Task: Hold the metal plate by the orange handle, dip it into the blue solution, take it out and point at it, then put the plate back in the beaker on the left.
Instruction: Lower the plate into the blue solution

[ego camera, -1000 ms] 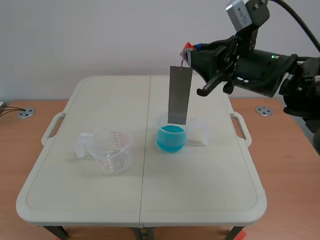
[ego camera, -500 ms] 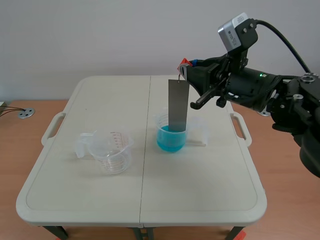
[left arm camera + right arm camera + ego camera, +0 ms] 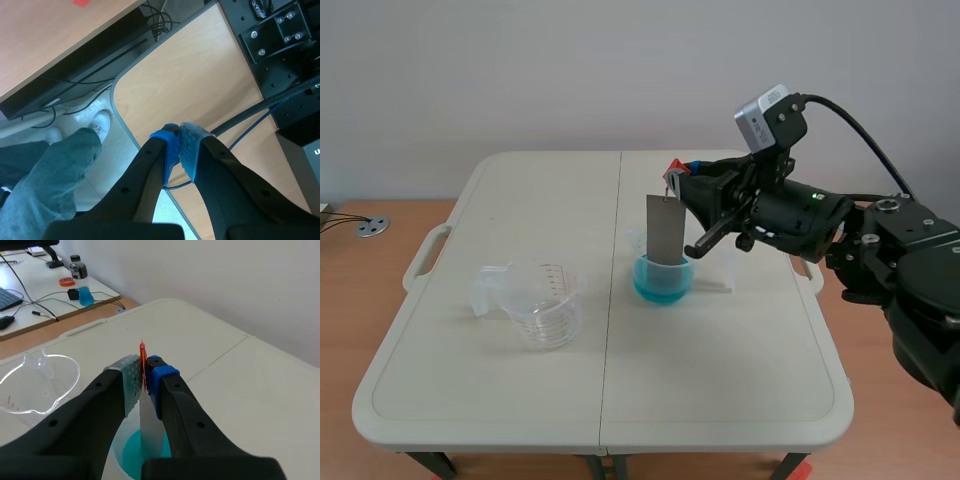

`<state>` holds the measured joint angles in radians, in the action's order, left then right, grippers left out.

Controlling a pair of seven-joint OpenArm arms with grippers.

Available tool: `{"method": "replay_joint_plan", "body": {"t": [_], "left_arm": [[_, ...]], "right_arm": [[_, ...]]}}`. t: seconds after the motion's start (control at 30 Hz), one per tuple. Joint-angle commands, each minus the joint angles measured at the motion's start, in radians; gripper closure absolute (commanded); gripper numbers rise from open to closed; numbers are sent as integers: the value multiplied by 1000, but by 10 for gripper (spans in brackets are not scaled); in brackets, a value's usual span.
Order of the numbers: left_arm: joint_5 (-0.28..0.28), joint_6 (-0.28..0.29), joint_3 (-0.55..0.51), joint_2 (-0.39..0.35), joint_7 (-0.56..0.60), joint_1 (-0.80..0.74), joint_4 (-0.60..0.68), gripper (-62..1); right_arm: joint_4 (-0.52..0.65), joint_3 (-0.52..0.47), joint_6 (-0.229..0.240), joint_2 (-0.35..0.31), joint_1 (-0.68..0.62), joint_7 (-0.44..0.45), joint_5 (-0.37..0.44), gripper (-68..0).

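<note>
**Plate down in the blue beaker, pinched by its handle**

My right claw (image 3: 684,176) sits right of centre in the scene view, clamped on the orange handle (image 3: 675,167). The metal plate (image 3: 663,232) hangs upright from it. Its lower edge is inside the rim of the beaker of blue solution (image 3: 662,278), down at the liquid. I cannot tell whether the plate touches the beaker wall.

The empty measuring beaker (image 3: 544,301) stands at centre left, well apart from the blue one. The table's (image 3: 470,385) middle seam runs between them. Both stand well in from the table's edges.

My right wrist view adds the grip itself. The right claw (image 3: 145,376) has both pads pressed flat on the handle (image 3: 142,355). The plate (image 3: 150,432) drops straight under it into the blue solution (image 3: 131,456), and the empty beaker's (image 3: 42,382) rim lies off to one side.

My left claw (image 3: 179,142) shows only in its own wrist view, pressed together on nothing. It is over a wooden desk edge (image 3: 200,85), with a person's trouser leg (image 3: 50,170) and shoe (image 3: 101,121) beyond.
</note>
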<state>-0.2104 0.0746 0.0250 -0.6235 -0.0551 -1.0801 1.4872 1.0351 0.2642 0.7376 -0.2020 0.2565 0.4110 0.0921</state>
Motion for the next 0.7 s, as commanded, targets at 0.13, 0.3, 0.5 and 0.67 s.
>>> {"method": "replay_joint_plan", "body": {"t": [0.13, 0.3, 0.5, 0.67], "left_arm": [[-3, -1, -1, 0, 6, -2, 11, -12], [-3, -1, -1, 0, 6, -2, 11, -12], [-3, -1, -1, 0, 13, -2, 11, -12], [-3, -1, -1, 0, 13, -2, 11, -12]], "right_arm": [[-2, 6, -7, 11, 29, 16, -14, -13], [-7, 6, -7, 11, 29, 18, -26, -13], [-10, 6, -7, 11, 29, 18, -48, -13], [-10, 6, -7, 11, 29, 18, -48, -13]]}}
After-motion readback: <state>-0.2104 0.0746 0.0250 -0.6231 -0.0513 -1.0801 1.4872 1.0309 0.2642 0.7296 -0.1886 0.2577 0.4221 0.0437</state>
